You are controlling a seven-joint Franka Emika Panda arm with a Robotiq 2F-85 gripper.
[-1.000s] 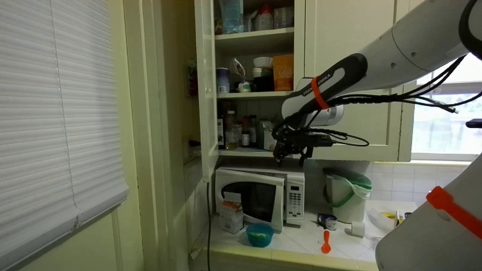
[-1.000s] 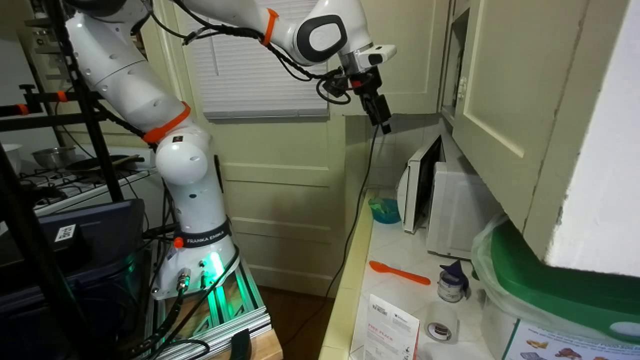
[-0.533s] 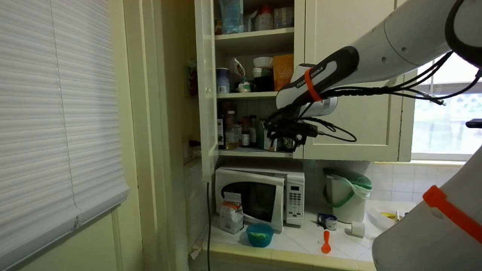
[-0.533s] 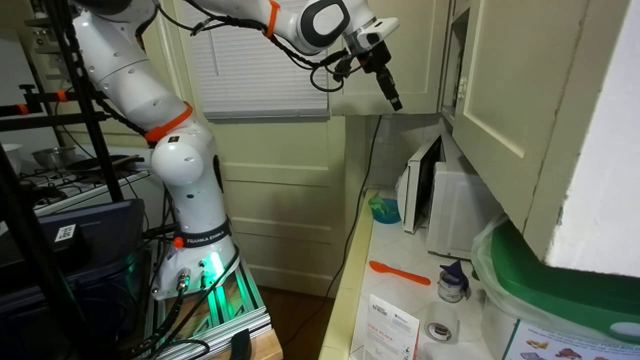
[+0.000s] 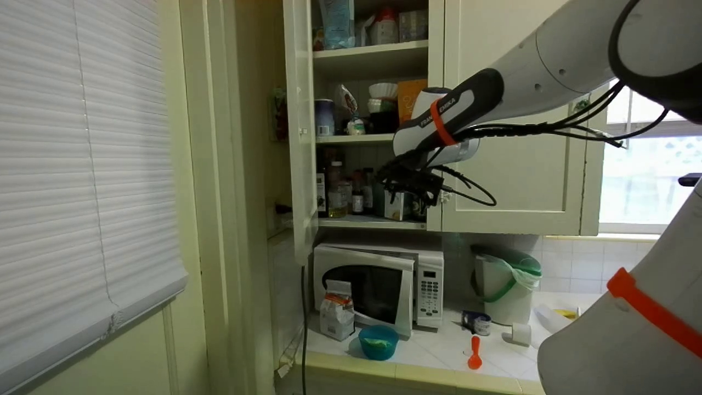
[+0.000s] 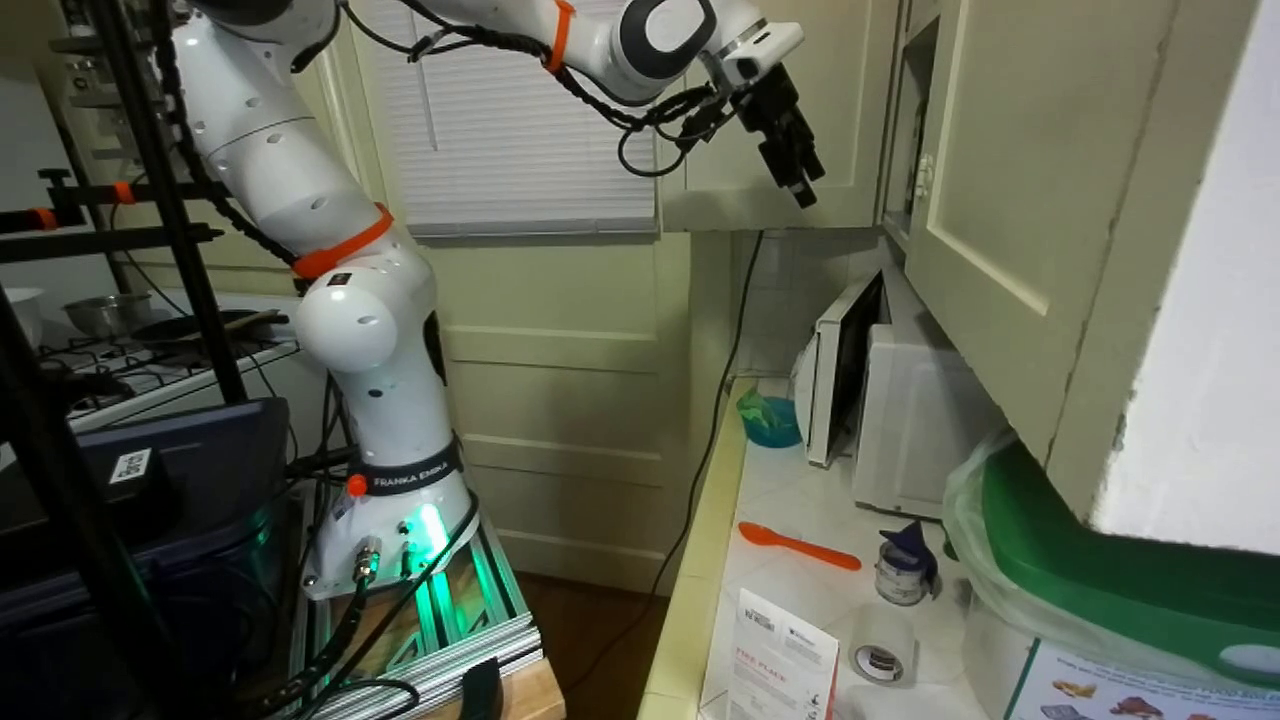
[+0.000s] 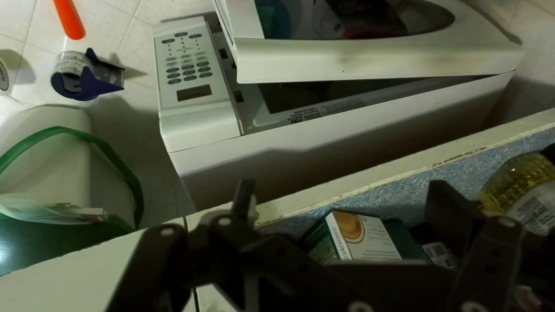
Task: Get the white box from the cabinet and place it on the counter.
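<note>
The black two-fingered gripper (image 7: 342,190) was held with its fingers spread and nothing gripped, the tips slanted downward. The tall cream-white panelled wall cabinet (image 5: 526,181) was seen open above the pale tiled counter (image 5: 433,348). On the cabinet's lowest visible shelf (image 5: 359,223), the small whitish cardboard box with a dark green side (image 7: 368,238) was found, its long axis seemingly upright, its top hidden. In the wrist view the box was framed between the fingers but was set farther into the cabinet, apparently untouched. An inward reach with some levelling was judged necessary.
</note>
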